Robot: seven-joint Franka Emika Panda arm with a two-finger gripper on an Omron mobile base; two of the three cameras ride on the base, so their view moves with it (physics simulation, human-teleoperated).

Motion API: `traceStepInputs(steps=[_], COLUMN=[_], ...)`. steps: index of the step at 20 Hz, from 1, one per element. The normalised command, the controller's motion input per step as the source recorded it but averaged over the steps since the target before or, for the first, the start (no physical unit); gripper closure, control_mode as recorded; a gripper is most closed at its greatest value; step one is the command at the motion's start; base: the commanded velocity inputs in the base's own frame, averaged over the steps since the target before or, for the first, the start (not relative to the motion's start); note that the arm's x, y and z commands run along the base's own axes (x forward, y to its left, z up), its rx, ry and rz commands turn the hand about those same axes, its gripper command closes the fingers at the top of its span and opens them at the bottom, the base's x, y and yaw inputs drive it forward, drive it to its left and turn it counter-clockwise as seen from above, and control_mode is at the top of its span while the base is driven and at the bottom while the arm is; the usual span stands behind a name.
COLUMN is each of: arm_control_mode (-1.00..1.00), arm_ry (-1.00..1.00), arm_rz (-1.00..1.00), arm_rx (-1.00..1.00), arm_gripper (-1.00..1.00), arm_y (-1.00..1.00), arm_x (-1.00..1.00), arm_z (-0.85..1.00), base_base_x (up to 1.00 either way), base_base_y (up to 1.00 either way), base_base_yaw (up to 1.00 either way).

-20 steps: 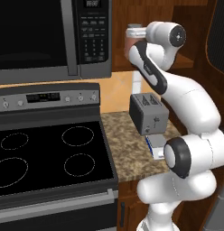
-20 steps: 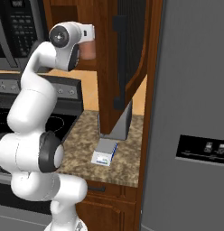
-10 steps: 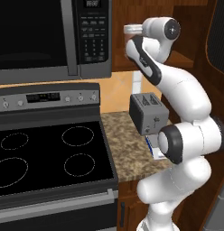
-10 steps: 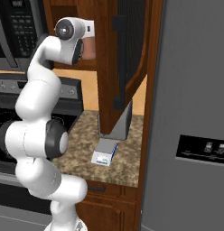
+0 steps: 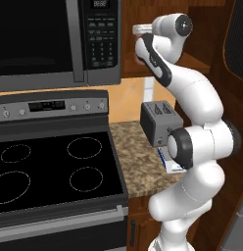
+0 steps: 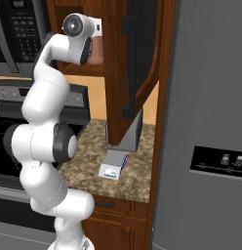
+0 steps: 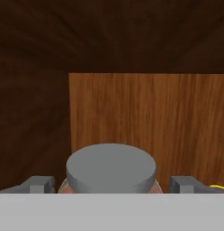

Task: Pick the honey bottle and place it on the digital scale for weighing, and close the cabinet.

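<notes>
The honey bottle (image 7: pixel 111 167) stands on the cabinet shelf, showing its grey lid from above and a sliver of reddish body. My gripper (image 7: pixel 111 185) is open, with one dark fingertip (image 7: pixel 39 184) on each side of the bottle. From the right base the reddish bottle (image 6: pixel 96 51) shows just beyond my hand (image 6: pixel 81 29). The digital scale (image 6: pixel 112 169) lies on the granite counter in front of the toaster, partly hidden behind my elbow (image 5: pixel 168 161). The cabinet door (image 6: pixel 137 58) hangs wide open, its black bar handle (image 6: pixel 128 68) facing out.
A grey toaster (image 5: pixel 160 122) stands on the counter (image 5: pixel 135 162) under the cabinet. The microwave (image 5: pixel 55 39) hangs left of the cabinet above the stove (image 5: pixel 50 166). A grey fridge (image 6: pixel 211 122) fills the right. A yellow edge of a small jar (image 7: pixel 220 187) shows right of the bottle.
My hand has risen slightly and pushed further into the cabinet toward the bottle. The elbow has lifted with it. Bottle, scale and door have stayed put.
</notes>
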Motion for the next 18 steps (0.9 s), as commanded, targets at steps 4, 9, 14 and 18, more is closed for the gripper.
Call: traceStepInputs(steps=[4, 9, 14, 18], arm_control_mode=[-1.0, -1.0, -1.0, -1.0], arm_ry=[0.01, 0.0, 0.0, 0.0], arm_rz=[0.0, 0.0, 0.0, 0.0], arm_rx=[0.0, 0.0, 0.0, 0.0], arm_gripper=[-1.0, -1.0, 1.0, 1.0], arm_y=[0.0, 0.0, 0.03, 0.03], arm_x=[0.18, 0.25, 0.15, 0.0], arm_z=[0.0, -0.06, -0.27, -0.33], base_base_x=[0.0, 0.0, 0.0, 0.0], base_base_y=[0.0, 0.0, 0.0, 0.0], base_base_yaw=[0.0, 0.0, 0.0, 0.0])
